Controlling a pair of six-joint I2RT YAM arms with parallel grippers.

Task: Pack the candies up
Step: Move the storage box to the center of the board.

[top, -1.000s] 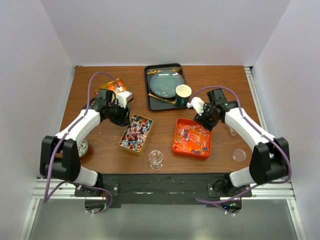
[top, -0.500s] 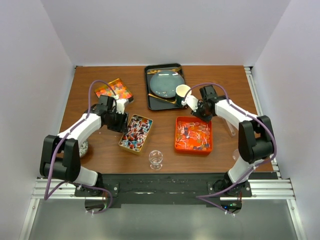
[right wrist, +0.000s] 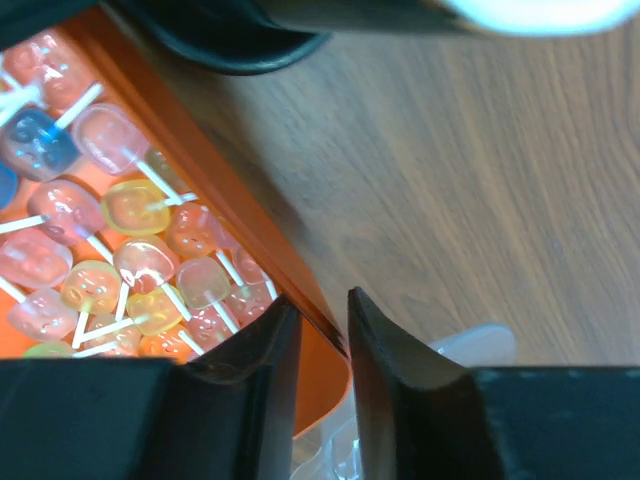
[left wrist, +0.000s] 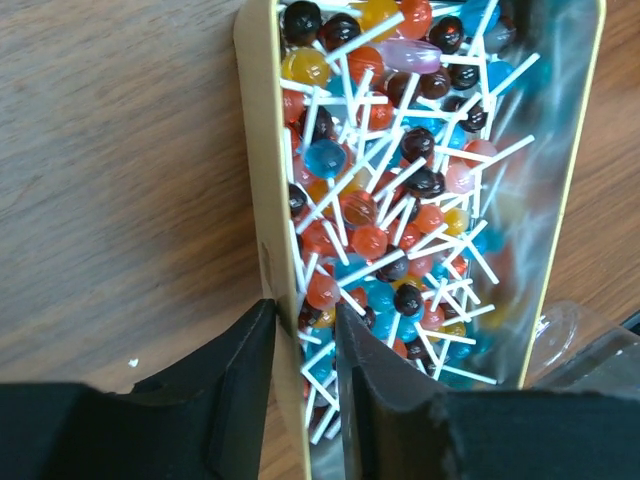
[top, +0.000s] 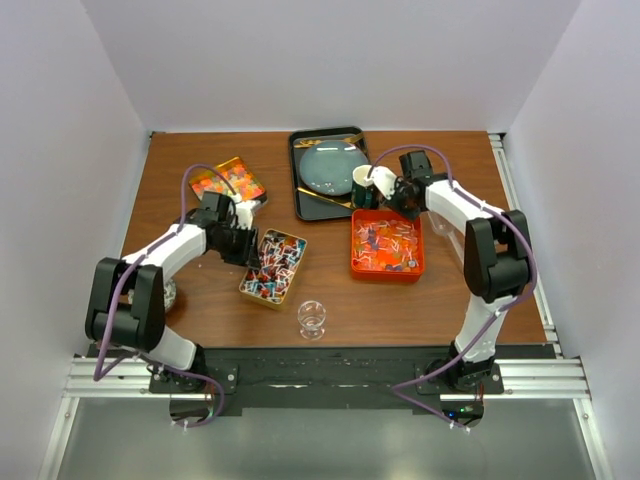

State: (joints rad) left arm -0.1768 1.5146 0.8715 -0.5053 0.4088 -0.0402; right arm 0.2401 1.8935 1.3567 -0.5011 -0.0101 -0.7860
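Observation:
The candies are small lollipops on white sticks. Round multicoloured ones fill a gold tin point(top: 272, 266), also in the left wrist view point(left wrist: 255, 150). Translucent orange, yellow and pink ones lie in an orange tray point(top: 388, 270), also in the right wrist view point(right wrist: 215, 190). My left gripper point(top: 246, 248) point(left wrist: 303, 325) is closing on the tin's left wall, one finger outside and one among the lollipops. My right gripper point(top: 387, 197) point(right wrist: 322, 315) is slightly open around the orange tray's far rim, beside the green cup point(top: 365, 186).
A black tray point(top: 301, 180) with a grey plate point(top: 328, 166) and the green cup stands at the back centre. A printed tin lid point(top: 226, 179) lies at the back left. A small clear glass point(top: 312, 318) stands near the front edge. A clear plastic piece point(right wrist: 470, 345) lies by the orange tray.
My right gripper has swung back and left towards the green cup, dragging the orange tray back with it. My left gripper has slid nearer along the gold tin's left wall. The tin has barely moved.

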